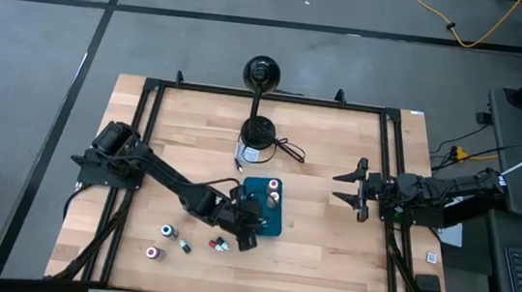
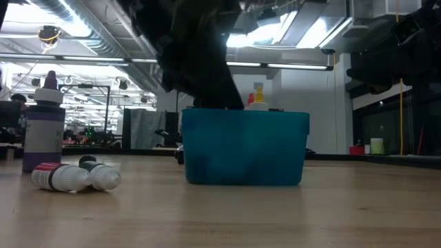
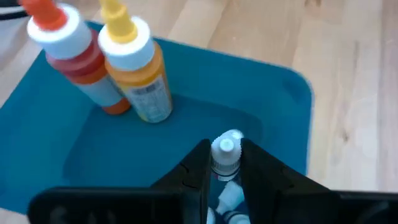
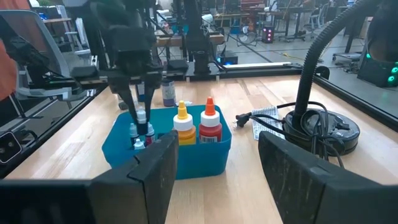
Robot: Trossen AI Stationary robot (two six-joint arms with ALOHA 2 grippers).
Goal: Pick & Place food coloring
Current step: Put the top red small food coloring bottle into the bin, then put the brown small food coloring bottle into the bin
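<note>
The teal tray stands at mid-table, with an orange-capped red bottle and a yellow-capped bottle upright in its far part. My left gripper reaches down into the tray, shut on a tiny white-capped food coloring bottle. Several more small bottles lie on the wood left of the tray; two of them show lying on their sides in the low view. My right gripper waits open at the table's right side. My left gripper pinches the white-capped bottle between its two fingers, just below the cap. The fingers slant down from the table's left into the tray. The cap sticks out past the fingertips above the tray's floor; I cannot tell whether the bottle touches it.
A black round base with a gooseneck and cable sits behind the tray. A taller purple bottle stands upright left of the tray. Black frame rails run along the table's edges. Bare wood lies between the tray and my right gripper.
</note>
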